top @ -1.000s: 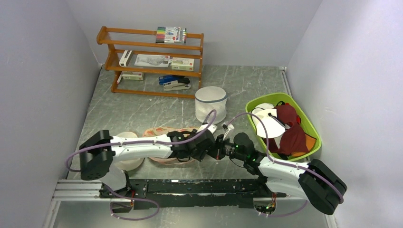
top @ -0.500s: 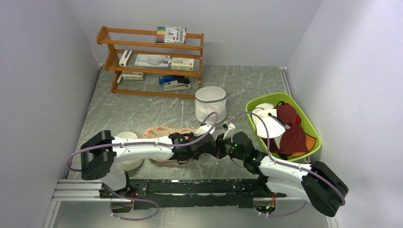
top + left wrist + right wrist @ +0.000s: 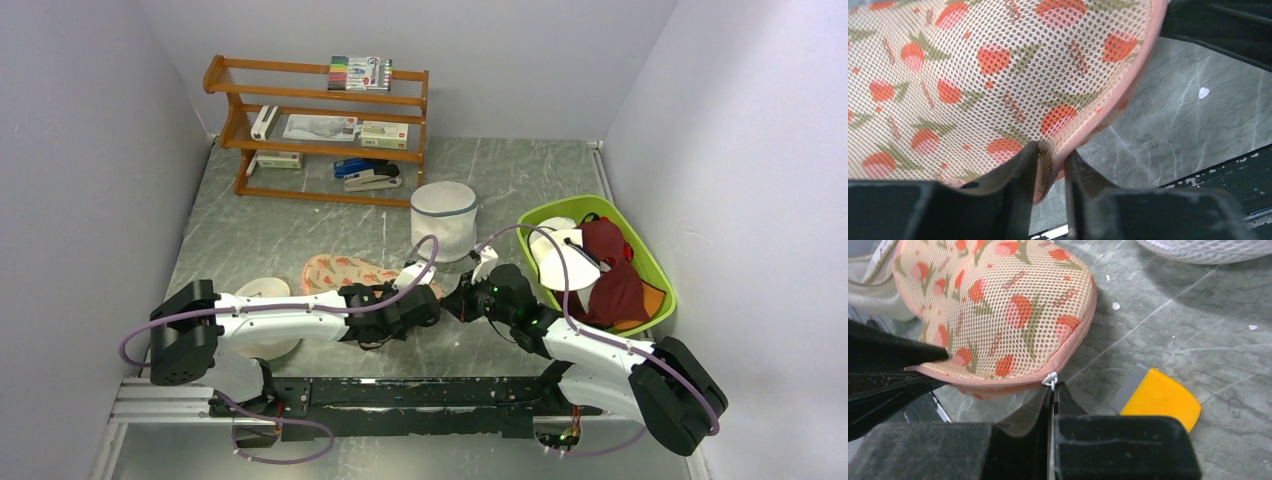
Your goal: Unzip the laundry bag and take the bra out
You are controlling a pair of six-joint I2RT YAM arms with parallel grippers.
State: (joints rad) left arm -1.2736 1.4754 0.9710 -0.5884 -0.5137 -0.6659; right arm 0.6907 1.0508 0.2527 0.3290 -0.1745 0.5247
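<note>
I am at the start of the unzipping step. The laundry bag, a beige mesh pouch printed with orange-red flowers and green leaves, lies on the grey marbled table just in front of the two arms, near the middle of the near edge. A white mesh cylinder stands behind it, apart from it.

My right gripper is clamped on the small white zip pull, which sits at the pink rim of the bag's right-hand lobe. My left gripper is partly open around the same rim a little further along, with the zip edge between its fingers, slightly off the table. From above, the two grippers sit close together at the bag's right end, the left one between the bag and me.

The zip looks shut along all the rim I can see. No bra is in view near my grippers; I judge it is inside.

The next move calls for drawing the pull along the curved rim while the left gripper holds the fabric taut against that pull. The pull is tiny, so I expect it could slip if I tug off the line of the zip. A flat yellow and grey object lies on the table just to the right of the pull.
</note>
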